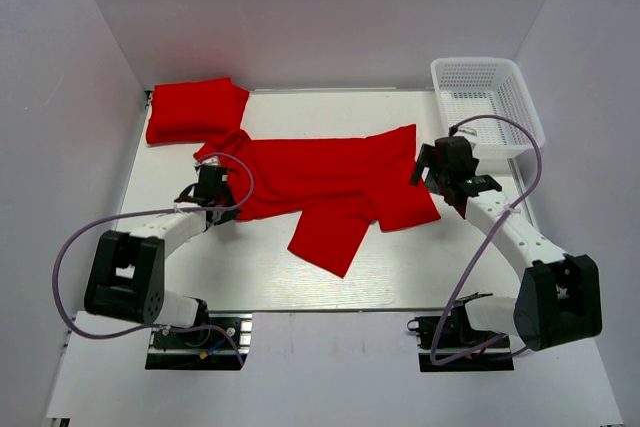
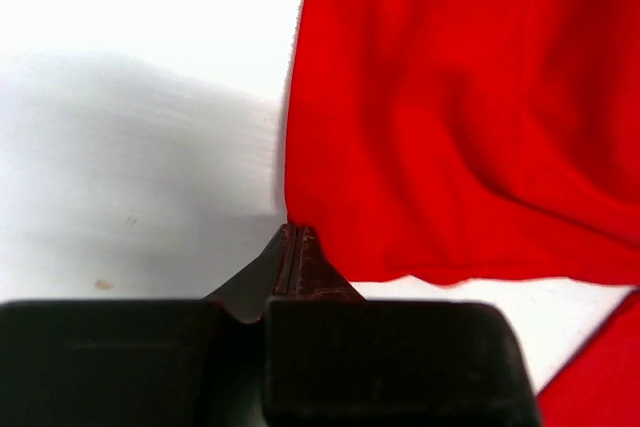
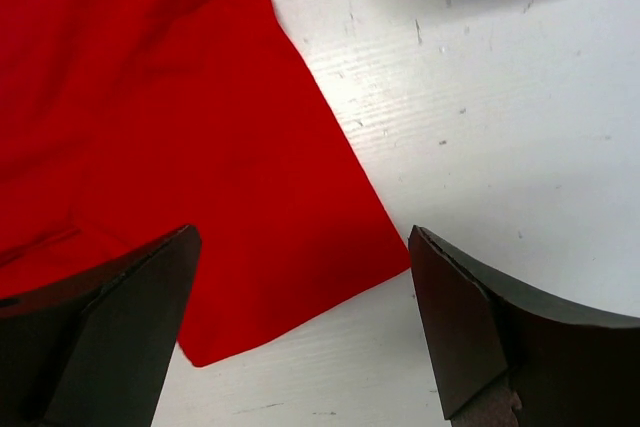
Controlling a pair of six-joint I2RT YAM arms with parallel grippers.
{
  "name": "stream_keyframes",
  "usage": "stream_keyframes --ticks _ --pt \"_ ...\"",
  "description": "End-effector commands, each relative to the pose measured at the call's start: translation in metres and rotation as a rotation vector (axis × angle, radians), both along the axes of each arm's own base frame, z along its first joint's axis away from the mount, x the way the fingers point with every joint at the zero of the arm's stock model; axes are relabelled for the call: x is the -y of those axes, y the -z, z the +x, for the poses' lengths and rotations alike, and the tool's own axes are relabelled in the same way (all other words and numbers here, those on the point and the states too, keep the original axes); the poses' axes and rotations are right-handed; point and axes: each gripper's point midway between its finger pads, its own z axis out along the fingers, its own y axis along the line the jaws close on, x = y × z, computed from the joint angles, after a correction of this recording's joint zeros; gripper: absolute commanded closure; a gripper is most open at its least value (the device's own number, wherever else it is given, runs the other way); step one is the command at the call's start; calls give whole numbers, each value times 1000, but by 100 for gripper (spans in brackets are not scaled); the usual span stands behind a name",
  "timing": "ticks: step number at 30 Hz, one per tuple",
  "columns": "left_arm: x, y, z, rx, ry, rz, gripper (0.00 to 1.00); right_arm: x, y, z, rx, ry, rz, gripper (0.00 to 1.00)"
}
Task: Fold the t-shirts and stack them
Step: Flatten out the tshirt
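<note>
T-shirts sit in two places: a folded t-shirt (image 1: 195, 112) rests at the far left corner of the table (image 1: 400, 267), and a spread t-shirt (image 1: 320, 182) lies rumpled across the middle, one flap hanging toward the near edge. The left claw (image 1: 208, 187) is at this shirt's left edge with its fingers pressed together, tip touching the hem (image 2: 292, 247); whether any cloth is caught between them I cannot tell. The right claw (image 1: 440, 172) hovers over the shirt's right corner, fingers wide apart with nothing in them (image 3: 302, 235). A white basket (image 1: 475, 62) stands at the far right, apart from the cloth. The likely risk is an uneven lift: if the left pinch holds only the hem's lip or nothing, the cloth slips free, and the right side alone drags the shirt askew, bunching it instead of folding it
</note>
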Motion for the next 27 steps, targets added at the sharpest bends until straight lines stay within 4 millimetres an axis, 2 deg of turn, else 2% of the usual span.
stream_keyframes --ticks 1,6,12,15,19,21,23,27 --pt "-5 -24 1 81 -15 3 100 12 24 -7 -62 83 -10 10" --pt "-9 -35 0 110 -21 19 100 19 57 -14 -152 120 -19 10" --pt "-9 -37 -2 110 -21 19 100 22 82 -14 -214 135 12 10" --pt "-9 -37 -2 110 -21 19 100 31 92 -15 -233 166 13 11" --pt "-8 -36 -2 109 -15 12 100 32 102 -14 -250 172 28 27" --pt "-7 -38 0 118 -15 10 100 34 105 -14 -256 176 28 32" --pt "-5 -38 0 116 -8 2 100 35 111 -16 -275 176 33 41" --pt "-7 -38 0 117 -7 15 100 33 116 -20 -301 156 35 44"
